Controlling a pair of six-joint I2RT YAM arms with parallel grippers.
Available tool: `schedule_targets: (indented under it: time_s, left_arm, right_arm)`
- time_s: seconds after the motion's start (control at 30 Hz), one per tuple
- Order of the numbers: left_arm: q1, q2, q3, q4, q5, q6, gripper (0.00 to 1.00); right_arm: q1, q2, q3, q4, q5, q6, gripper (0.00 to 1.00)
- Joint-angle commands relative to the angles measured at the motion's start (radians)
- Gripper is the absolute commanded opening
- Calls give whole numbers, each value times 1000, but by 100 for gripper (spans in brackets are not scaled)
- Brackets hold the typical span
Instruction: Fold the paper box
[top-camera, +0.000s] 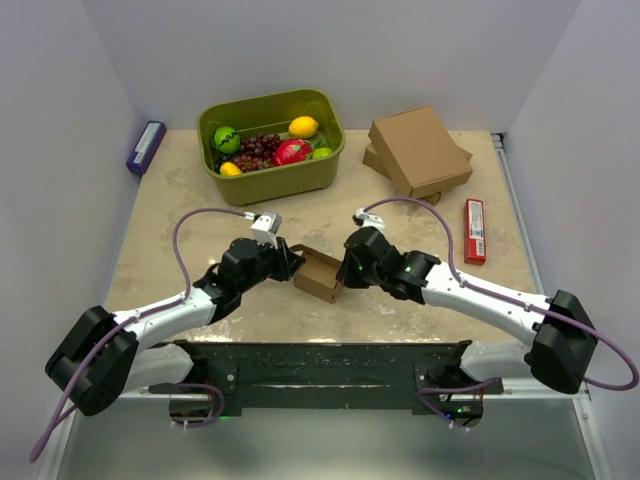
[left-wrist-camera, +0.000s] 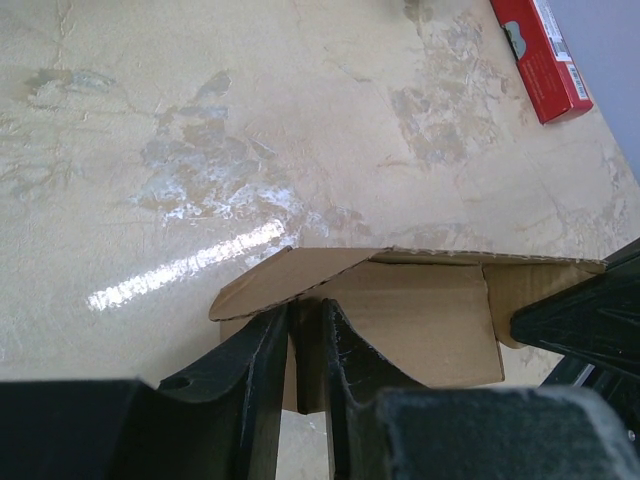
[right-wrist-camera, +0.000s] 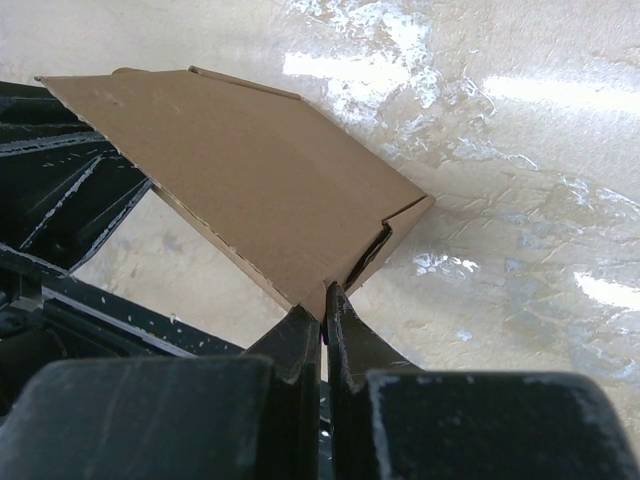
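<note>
Holding the paper box (top-camera: 318, 273) from opposite ends, both arms meet near the middle of the table (top-camera: 180, 200), well apart from the fruit basket (top-camera: 272, 145) and the stack of flat cardboard (top-camera: 420, 152) at the far side.

Left gripper (left-wrist-camera: 305, 315): fingers nearly together, pinching a thin cardboard panel on edge.
Right gripper (right-wrist-camera: 323, 300): fingers closed tight on the lower corner of a panel, where a tuck flap overlaps.

Box is partly erected; one flap stands loose and angled in the left wrist view. Cannot tell whether it rests on the table or is lifted clear.

Handling judgement: light, thin board, stiff across the panels but weak at the scored creases. It would likely buckle or tear if pulled apart rather than hinged. Surface looks matte, so slip seems unlikely under a firm pinch. Best hold: panel edges close to a crease, one side anchoring while the other swings a flap.
</note>
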Motion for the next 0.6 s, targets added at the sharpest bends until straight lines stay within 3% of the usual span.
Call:
schedule_targets:
  time_s: [0.0,0.57]
  left_arm:
    - [-9,-5,-17,-5,21,-6,23]
    - [-9,-36,-35,49,67,9,24]
  right_arm:
    - [25,51,-33,-86,12,33,0]
    - [42,108,-36,-181,137,25,0]
